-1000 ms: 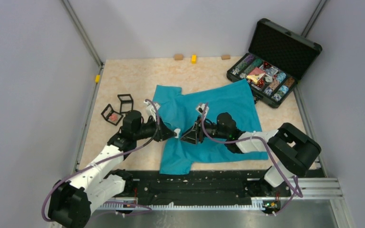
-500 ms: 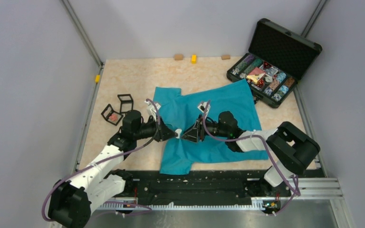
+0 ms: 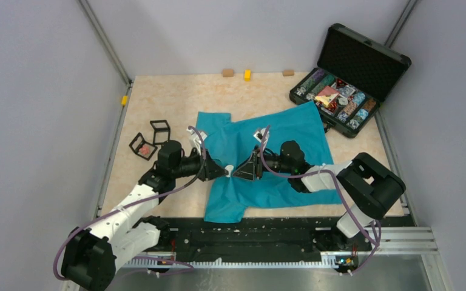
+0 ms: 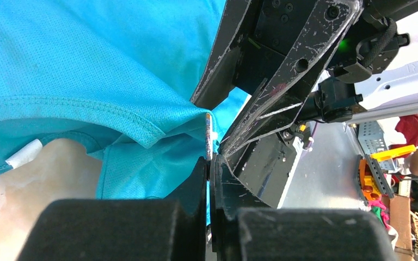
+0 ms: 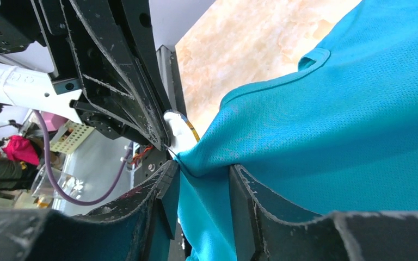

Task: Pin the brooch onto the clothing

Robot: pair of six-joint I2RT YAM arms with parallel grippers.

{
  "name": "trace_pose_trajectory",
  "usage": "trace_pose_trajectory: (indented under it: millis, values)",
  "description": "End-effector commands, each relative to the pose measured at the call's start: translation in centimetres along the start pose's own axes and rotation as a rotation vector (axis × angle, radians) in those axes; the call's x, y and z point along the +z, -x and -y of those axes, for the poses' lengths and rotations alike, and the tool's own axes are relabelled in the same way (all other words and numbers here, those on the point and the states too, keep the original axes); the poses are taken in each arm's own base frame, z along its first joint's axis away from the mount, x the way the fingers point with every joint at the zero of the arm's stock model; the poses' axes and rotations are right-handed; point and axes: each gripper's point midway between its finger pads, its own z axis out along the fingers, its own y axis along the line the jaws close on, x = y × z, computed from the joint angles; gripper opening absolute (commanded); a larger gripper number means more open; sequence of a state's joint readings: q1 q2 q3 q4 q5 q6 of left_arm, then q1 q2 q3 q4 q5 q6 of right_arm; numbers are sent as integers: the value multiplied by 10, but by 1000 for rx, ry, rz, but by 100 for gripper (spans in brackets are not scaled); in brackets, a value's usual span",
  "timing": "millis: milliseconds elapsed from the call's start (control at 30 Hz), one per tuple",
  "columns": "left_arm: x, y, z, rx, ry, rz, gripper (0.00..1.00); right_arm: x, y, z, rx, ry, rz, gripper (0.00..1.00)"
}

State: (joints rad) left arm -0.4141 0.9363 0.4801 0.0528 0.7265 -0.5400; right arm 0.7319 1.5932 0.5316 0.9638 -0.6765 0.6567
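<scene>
Left gripper [image 3: 223,171] clamped brooch [image 5: 177,128]; right gripper [image 3: 238,172], 3 o'clock, pinched T-shirt [image 3: 291,133] fold; you risked pushing fabric loose.

The clothing [image 4: 87,65] is showing as matt teal cloth, a fine mesh knit with tiny holes, and its collar hem is carrying rows of stitching. The label [image 4: 24,154] is looking like smooth white tape. The fingers [image 4: 283,70] of the right gripper [image 5: 202,168] are looking like hard black plastic, half glossy and scratched grey. The table [image 3: 176,97] is appearing smooth, with a beige marbled pattern. At 2 o'clock the case [image 3: 364,57] is showing black bumpy foam in its lid. At 6 o'clock the base plate [image 3: 267,279] is shining like brushed metal.
</scene>
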Motion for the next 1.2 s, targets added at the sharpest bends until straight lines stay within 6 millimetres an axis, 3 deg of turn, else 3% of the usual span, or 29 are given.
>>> trace_pose_trajectory:
  millis: [0,733,1167]
  values:
    - [2,-1,13,30,-67,-14,0,3,22,-14,-47,82,61,40]
    - [6,-8,30,47,-155,-56,0,4,12,-25,-15,211,-9,27]
    - [8,-10,34,55,-175,-76,0,10,7,-13,36,177,-28,13]
